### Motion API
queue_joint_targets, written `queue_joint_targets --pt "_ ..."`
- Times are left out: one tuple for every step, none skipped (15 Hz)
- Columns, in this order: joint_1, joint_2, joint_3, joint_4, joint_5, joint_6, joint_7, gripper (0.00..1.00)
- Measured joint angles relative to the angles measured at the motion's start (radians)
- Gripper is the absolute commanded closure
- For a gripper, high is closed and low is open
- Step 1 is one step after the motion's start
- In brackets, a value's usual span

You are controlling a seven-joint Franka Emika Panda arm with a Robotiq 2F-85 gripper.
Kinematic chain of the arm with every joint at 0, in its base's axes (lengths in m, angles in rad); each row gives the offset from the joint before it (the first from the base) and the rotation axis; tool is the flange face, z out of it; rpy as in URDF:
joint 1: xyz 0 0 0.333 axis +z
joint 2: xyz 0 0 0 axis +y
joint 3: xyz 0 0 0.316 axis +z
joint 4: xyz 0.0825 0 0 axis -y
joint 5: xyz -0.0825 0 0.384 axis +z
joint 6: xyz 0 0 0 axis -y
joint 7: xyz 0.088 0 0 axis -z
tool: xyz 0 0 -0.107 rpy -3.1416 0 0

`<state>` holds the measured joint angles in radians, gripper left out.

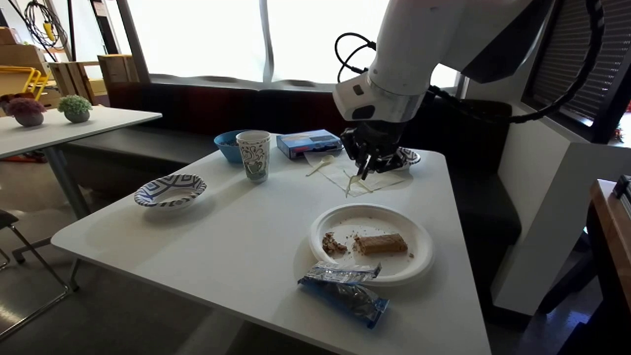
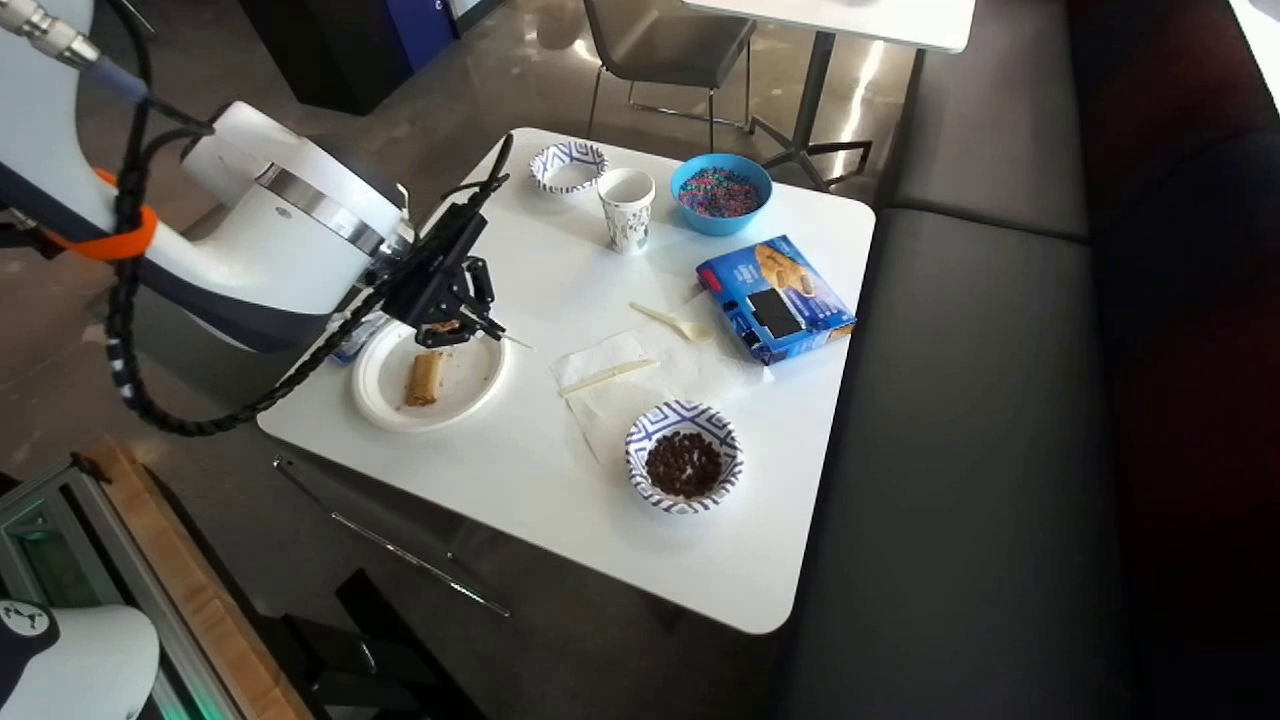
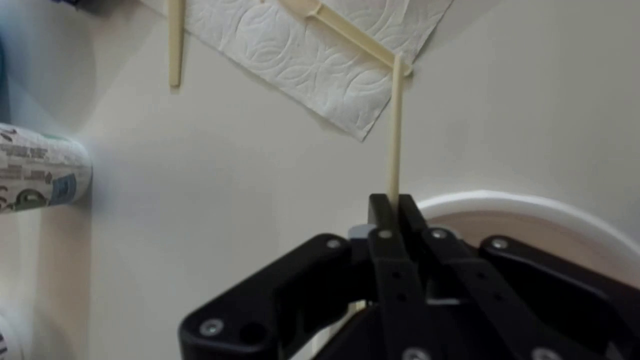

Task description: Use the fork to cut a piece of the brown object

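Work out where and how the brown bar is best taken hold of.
Probably pinch the brown bar across its narrow width from above, away from the ragged end nearest the crumbs. It lies flat on the plate, whose raised rim may hinder a sideways approach. The end effector holds the fork, so empty it first.

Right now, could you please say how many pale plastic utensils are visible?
3: a pale fork in the black gripper; a pale spoon and a thin pale utensil, both at least partly on the white paper towel. More may be hidden.
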<state>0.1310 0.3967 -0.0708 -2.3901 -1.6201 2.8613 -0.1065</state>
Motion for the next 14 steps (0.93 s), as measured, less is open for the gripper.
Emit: queue_joint_targets --pt "0.000 -0.001 0.001 -0.006 -0.001 0.014 -0.037 0.98" --pt "-0.007 0.000 0.013 -0.011 -0.001 0.018 -0.084 0.98" --pt "-0.020 0.002 0.033 -0.016 0.002 0.018 -0.134 0.98" --pt "-0.023 0.006 0.043 -0.021 0.015 0.018 -0.190 0.98" --pt "-0.021 0.013 0.047 -0.025 0.033 0.018 -0.248 0.98" --pt "-0.021 0.021 0.052 -0.026 0.047 0.019 -0.305 0.98" --pt "-0.021 0.029 0.059 -0.026 0.059 0.020 -0.359 0.98" --pt "-0.021 0.036 0.064 -0.026 0.072 0.022 -0.411 0.98" --pt "-0.021 0.043 0.068 -0.026 0.087 0.024 -0.460 0.94" --pt "-0.022 0.048 0.071 -0.026 0.113 0.024 -0.500 0.94" --pt "-0.022 0.051 0.071 -0.026 0.133 0.024 -0.529 0.94" --pt "-0.023 0.052 0.071 -0.026 0.141 0.024 -0.543 0.94" --pt "-0.024 0.053 0.071 -0.026 0.142 0.024 -0.547 0.98" --pt "-0.026 0.053 0.071 -0.026 0.142 0.024 -0.548 0.98"
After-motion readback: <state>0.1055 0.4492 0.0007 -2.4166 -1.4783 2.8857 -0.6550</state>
